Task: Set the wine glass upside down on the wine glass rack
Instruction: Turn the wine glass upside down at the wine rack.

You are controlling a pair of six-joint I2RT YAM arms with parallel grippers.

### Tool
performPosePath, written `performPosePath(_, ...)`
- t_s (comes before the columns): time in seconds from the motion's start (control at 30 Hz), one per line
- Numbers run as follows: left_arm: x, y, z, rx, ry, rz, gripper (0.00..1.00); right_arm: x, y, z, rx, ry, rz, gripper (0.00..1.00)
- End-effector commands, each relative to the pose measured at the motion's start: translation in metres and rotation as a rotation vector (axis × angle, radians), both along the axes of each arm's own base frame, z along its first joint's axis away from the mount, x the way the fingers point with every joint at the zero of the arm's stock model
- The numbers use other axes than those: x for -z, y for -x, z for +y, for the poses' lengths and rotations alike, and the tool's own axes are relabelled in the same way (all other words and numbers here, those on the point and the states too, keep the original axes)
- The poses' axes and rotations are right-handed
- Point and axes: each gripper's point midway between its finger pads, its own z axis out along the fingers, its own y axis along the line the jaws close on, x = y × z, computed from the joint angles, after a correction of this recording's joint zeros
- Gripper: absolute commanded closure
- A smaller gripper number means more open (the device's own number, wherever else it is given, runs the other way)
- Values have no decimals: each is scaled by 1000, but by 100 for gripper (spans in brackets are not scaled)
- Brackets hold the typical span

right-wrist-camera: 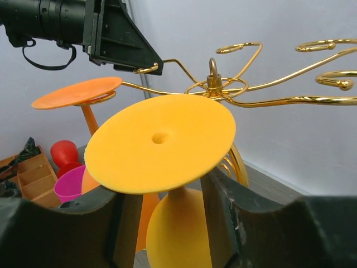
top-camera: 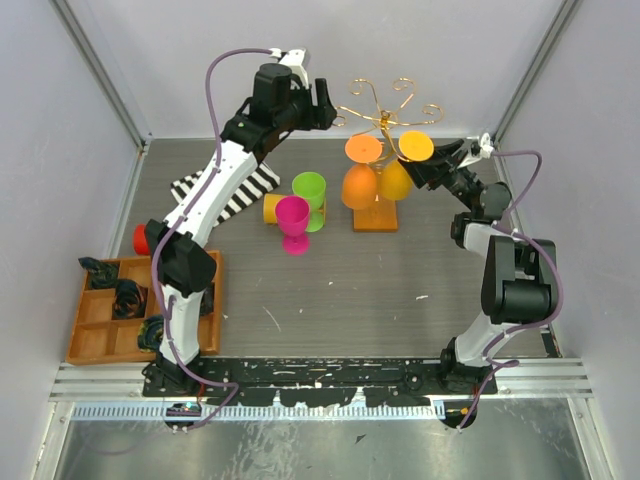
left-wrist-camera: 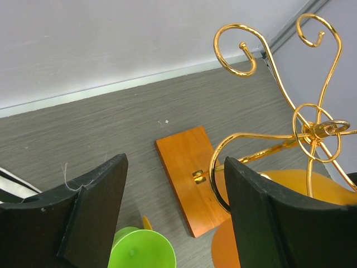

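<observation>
While right gripper [right-wrist-camera: 170,209] sits half-open astride the hung yellow plastic wine glass [right-wrist-camera: 162,145], a skewed retreat could unhook it from the gold wire rack [right-wrist-camera: 213,84].

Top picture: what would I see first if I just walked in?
The shiny gold rack at the back, with an orange glass and a yellow glass hanging upside down from it. Just left, a pink glass and a green glass stand on the table.

You're looking down over the whole worktop [top-camera: 400,290] from high behind its near edge. Your left wrist camera is peering down close on the wine glass rack [left-wrist-camera: 326,128]; your right one is facing it closely from the opposite side.
</observation>
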Motion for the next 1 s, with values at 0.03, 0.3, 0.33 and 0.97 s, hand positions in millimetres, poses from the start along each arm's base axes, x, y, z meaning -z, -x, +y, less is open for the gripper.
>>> performPosePath(0.03, 5, 8, -3, 30, -35, 22, 23, -28, 13, -5, 46, 10, -120, 50)
performPosePath(0.3, 3, 9, -2, 27, -34, 20, 22, -11, 21, -18, 139, 53, -73, 33)
performPosePath(0.33, 2, 9, -1, 26, -34, 18, 22, -8, 22, -19, 147, 55, -61, 26)
performPosePath(0.97, -58, 29, 0, 61, 56, -64, 17, 9, 64, -39, 322, 31, 151, 0)
